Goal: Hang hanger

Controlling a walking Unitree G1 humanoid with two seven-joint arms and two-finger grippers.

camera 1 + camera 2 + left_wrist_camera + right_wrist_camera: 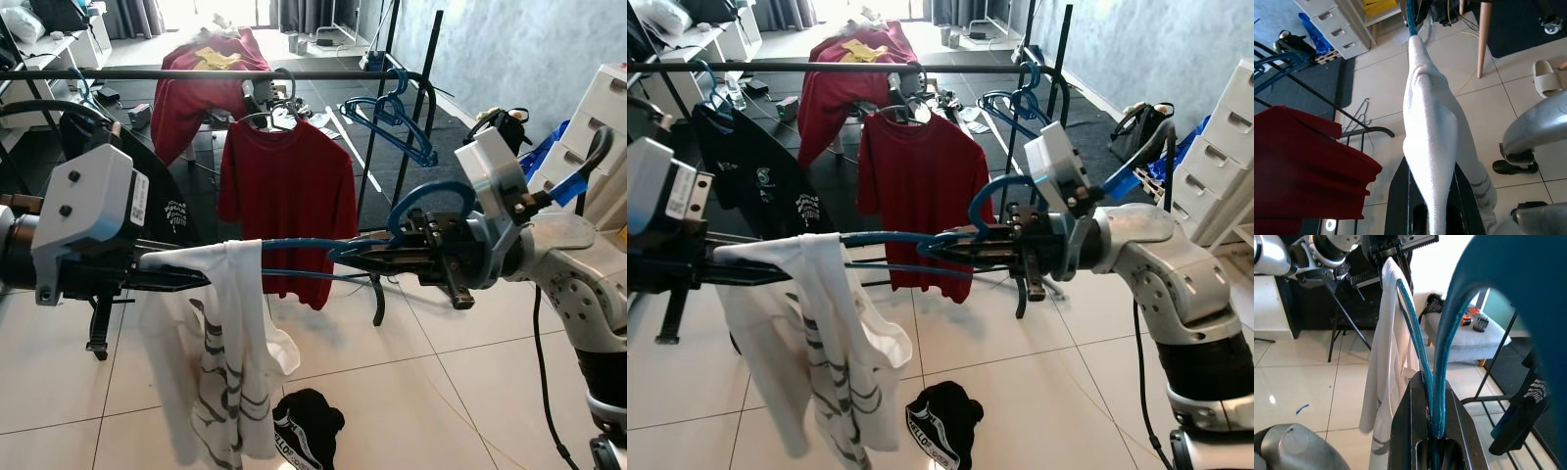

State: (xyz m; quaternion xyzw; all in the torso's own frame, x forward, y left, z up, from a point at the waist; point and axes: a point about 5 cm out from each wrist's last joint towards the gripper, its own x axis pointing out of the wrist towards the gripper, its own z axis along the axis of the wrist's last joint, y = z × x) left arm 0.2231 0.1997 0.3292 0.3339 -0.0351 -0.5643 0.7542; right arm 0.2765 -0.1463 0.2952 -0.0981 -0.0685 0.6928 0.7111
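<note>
Before the garment rail [196, 74], in the head views, your right claw [367, 257] grips the blue hanger [304, 257] at its neck, keeping it level for lifting. In the left wrist view, your left claw [1432, 215] is clenched on the white shirt [1432, 132]. The right wrist view shows the wires pinched between the fingers [1405, 431].

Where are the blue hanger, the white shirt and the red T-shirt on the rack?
blue hanger [416, 206], left eye view, on the curve of its hook.
white shirt [227, 343], left eye view, on the hanging front panel.
red T-shirt [286, 191], left eye view, on the chest.
</note>
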